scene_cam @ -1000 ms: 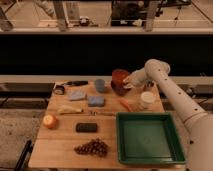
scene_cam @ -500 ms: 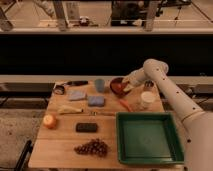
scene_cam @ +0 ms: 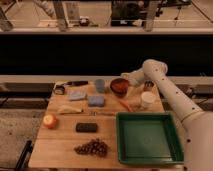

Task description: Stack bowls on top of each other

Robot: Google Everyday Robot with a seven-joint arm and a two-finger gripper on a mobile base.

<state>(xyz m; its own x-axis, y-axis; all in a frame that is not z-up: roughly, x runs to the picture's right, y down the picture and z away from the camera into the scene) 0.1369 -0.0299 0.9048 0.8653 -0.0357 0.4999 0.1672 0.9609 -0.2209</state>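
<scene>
A red bowl sits low at the back middle of the wooden table, its opening facing up and slightly toward me. My gripper is at the bowl's right rim and is open, with the arm reaching in from the right. No second bowl shows clearly. A small dark round item stands behind the arm, partly hidden.
A blue cup stands just left of the bowl. A white cup and an orange carrot lie to its front right. A green tray fills the front right. Two blue sponges, a banana, an apple, a black block and grapes lie to the left.
The red bowl was held tilted and higher a second ago. It has come down toward the table and levelled out, with my gripper still at its rim.
</scene>
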